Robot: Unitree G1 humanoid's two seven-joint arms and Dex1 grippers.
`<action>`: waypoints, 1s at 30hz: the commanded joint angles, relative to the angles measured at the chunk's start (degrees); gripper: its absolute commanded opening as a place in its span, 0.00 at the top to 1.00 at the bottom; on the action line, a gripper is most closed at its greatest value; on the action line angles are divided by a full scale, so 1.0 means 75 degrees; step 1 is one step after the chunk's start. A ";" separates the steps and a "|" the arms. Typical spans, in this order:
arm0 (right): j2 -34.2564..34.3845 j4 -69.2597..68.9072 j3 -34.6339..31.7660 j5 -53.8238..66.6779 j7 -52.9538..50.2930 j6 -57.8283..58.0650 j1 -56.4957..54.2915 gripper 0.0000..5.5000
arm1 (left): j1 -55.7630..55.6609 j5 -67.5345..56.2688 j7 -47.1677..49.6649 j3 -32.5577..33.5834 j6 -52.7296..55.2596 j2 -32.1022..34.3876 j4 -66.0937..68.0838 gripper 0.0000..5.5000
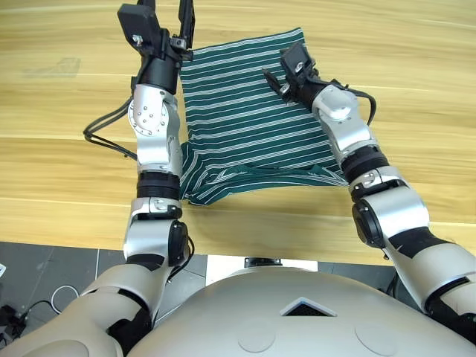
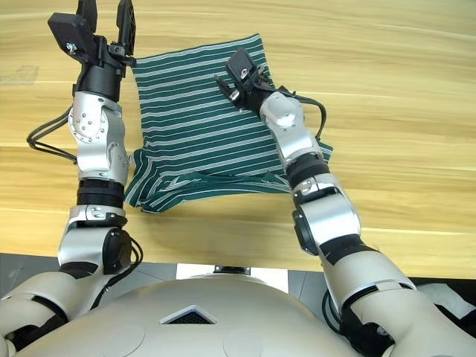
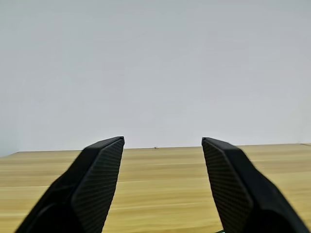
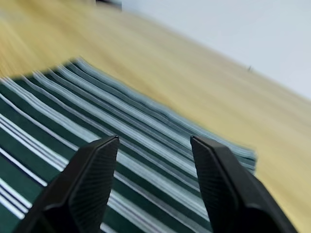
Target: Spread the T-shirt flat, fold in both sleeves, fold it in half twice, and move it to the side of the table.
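A green T-shirt with white stripes (image 1: 242,123) lies on the wooden table (image 1: 401,52), mostly flat, with its near edge bunched into a loose fold (image 1: 245,178). My left gripper (image 1: 168,12) is open and held up above the shirt's far left corner, fingers pointing away; in the left wrist view it (image 3: 163,141) frames bare table and a white wall. My right gripper (image 1: 276,80) hovers open just over the shirt's far right part. The right wrist view has its fingers (image 4: 97,165) spread above the striped cloth (image 4: 58,126), holding nothing.
Black cables (image 1: 104,137) hang beside my left forearm over the table. The table's near edge (image 1: 297,249) runs just below the shirt, with dark floor beyond. Bare wood extends left, right and far of the shirt.
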 commanded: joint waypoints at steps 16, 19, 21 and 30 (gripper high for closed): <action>-0.0798 0.1672 -0.2524 0.1254 -0.1387 0.1301 -0.0327 0.50 | 0.1010 0.0159 0.0529 0.0031 0.1473 -0.0307 -0.1947 0.46; -0.0634 0.1600 -0.2464 0.1175 -0.1170 0.1222 -0.0337 0.50 | 0.1194 0.0203 0.0403 -0.0132 0.1555 -0.0347 -0.1908 0.46; -0.0485 0.1522 -0.2393 0.1143 -0.0914 0.1068 -0.0358 0.50 | 0.1375 0.0310 0.0088 -0.0408 0.1524 -0.0307 -0.1858 0.46; -0.0771 -0.3192 -0.0945 0.0897 0.2037 -0.0003 0.2155 0.50 | 0.2364 0.0960 -0.1982 -0.1234 0.1072 0.1049 -0.0560 0.46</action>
